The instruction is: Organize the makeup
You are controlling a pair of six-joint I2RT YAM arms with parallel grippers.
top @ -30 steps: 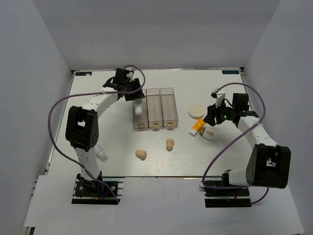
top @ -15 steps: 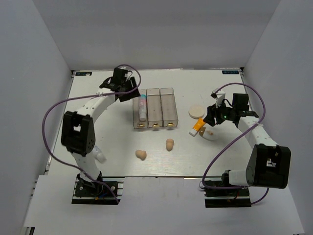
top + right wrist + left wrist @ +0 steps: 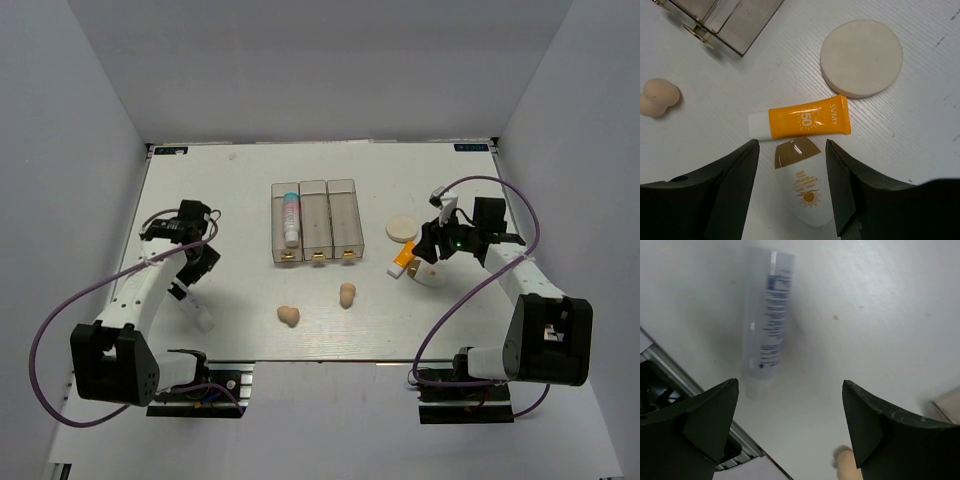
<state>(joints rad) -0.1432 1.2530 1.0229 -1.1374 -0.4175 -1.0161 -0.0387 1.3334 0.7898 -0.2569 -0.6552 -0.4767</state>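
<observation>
- Makeup tube (image 3: 290, 218) is lying in the box (image 3: 343, 225).
- I'm holding left gripper (image 3: 790, 390) open above a white tube (image 3: 767, 320), needing descent next.
- Right gripper (image 3: 791, 145) is hanging open over orange tube (image 3: 800, 122).

Pink-blue labelled tube (image 3: 291, 218) lying in box (image 3: 342, 220) left compartment, two beige sponges (image 3: 288, 316) in front, orange tube (image 3: 800, 123) between round puff (image 3: 861, 58) and brown-capped white bottle (image 3: 802, 185), pale tube (image 3: 767, 330) far left.
</observation>
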